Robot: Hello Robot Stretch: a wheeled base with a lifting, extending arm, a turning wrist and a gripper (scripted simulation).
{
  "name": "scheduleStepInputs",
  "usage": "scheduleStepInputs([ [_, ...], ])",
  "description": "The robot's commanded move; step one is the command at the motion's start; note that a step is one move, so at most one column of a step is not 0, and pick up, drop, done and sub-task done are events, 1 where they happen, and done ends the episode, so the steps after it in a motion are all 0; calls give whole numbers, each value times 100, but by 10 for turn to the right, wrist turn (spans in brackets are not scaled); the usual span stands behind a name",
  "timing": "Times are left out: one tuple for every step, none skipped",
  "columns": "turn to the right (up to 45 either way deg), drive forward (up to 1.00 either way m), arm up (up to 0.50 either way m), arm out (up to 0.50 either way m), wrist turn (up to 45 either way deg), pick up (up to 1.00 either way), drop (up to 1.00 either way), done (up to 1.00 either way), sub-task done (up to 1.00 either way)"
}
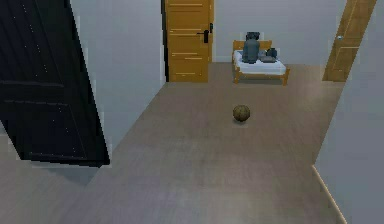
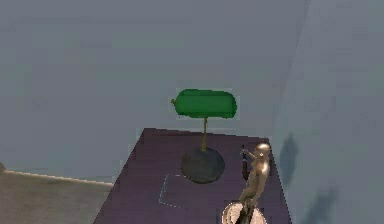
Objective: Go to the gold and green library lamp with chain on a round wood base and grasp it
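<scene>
Green-shade lamp [image 2: 205,104] upright on dark table [image 2: 140,188] (gold statue [image 2: 258,170] just beside); end effector state, offset: cannot tell.

The lamp [image 2: 205,106] stands upright on a dark purple worktop [image 2: 140,185], in the arm side view's middle. Its shade is bright green, long and rounded, lying level across the top of a thin gold stem. The stem runs straight down into a round, flat base that looks dark here, and the base rests flat on the worktop's surface. The lamp sits toward the worktop's far edge, near the grey-blue wall [image 2: 90,80] behind it, with the shade outlined against that wall.
</scene>
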Motion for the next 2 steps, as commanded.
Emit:
scheduleStepInputs([
  [0,0,50,0,0,0,0,0,0],
  [0,0,26,0,0,0,0,0,0],
])
